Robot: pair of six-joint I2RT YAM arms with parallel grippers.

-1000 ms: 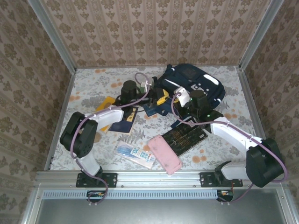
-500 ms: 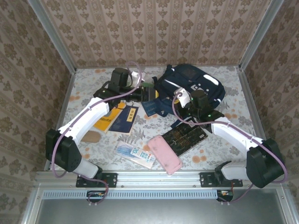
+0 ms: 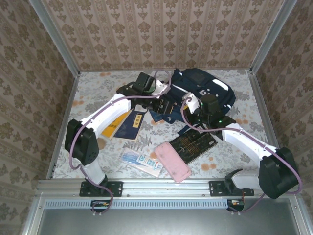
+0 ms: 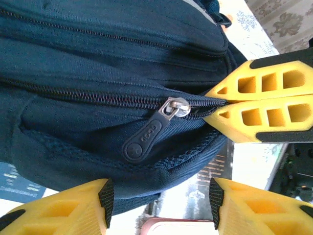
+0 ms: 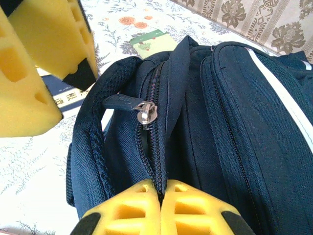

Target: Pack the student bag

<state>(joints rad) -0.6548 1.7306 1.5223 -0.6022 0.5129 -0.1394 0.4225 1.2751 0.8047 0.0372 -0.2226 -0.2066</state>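
Nearest the arm bases, a pink case (image 3: 172, 161), a pale packet (image 3: 142, 163) and a dark patterned flat item (image 3: 196, 143) are lying loose on the counter (image 3: 98, 83). A little farther out, a blue booklet (image 3: 132, 126) and a yellow book (image 3: 108, 129) are lying unpacked as well. By the look of it, nothing is going into the bag yet.

Beyond them, both arms are reaching over to the student bag (image 3: 205, 88), which is lying at the back of the counter. The right fingers (image 5: 160, 188) are pressed together, pinching the bag's fabric at the end of a zipper (image 5: 152, 132) and holding it taut. The left fingers (image 4: 159, 193) are standing spread, with nothing between them, and are facing the zipper pull (image 4: 146, 138) just ahead.

The zipper is looking closed along most of its visible length, so the work seems to be sitting at its opening stage. Left to do, as I judge it: take the pull, run the zipper open, then load the loose things and close the bag.
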